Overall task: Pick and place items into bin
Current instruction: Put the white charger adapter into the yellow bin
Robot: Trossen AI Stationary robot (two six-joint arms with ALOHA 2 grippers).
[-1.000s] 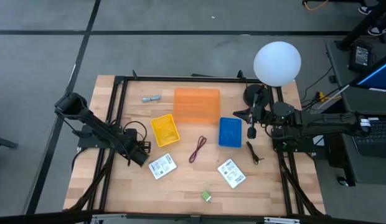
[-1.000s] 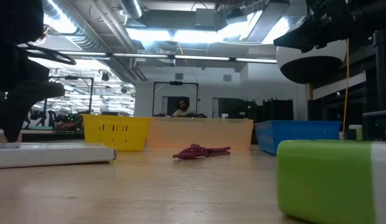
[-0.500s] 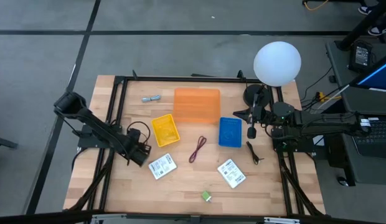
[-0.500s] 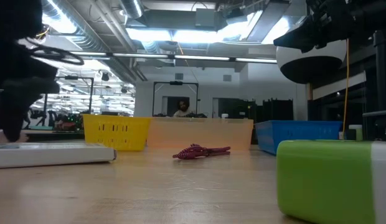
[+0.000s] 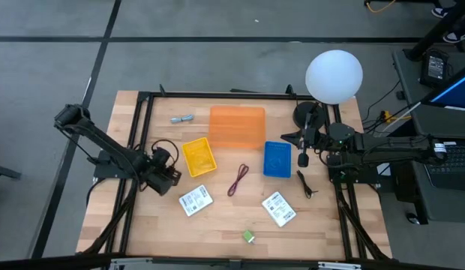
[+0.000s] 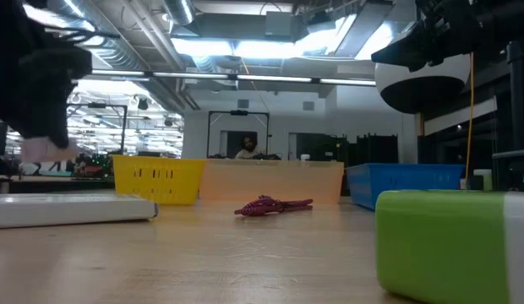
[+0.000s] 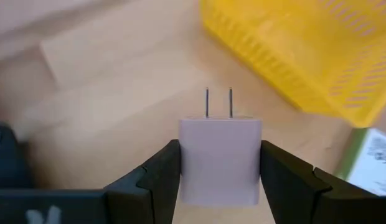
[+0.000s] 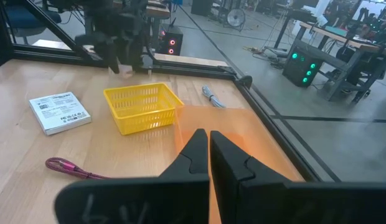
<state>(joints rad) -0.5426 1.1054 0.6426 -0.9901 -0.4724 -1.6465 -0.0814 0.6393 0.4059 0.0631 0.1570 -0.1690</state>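
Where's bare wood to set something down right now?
The near-left corner below the left packet is bare, as is the far-left stretch around the grey piece. The near edge is open except for the green block. The middle is crowded: yellow bin, orange bin, blue bin, red cord.

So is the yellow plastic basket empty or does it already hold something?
Empty: from above, the yellow plastic basket shows only its bare bottom. The pale pink plug block sits outside it, clamped in the left tool.

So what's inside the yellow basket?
The yellow basket looks empty from above. The left gripper, beside it, holds a pale plug block. The right wrist view's near wall hides some of the floor.
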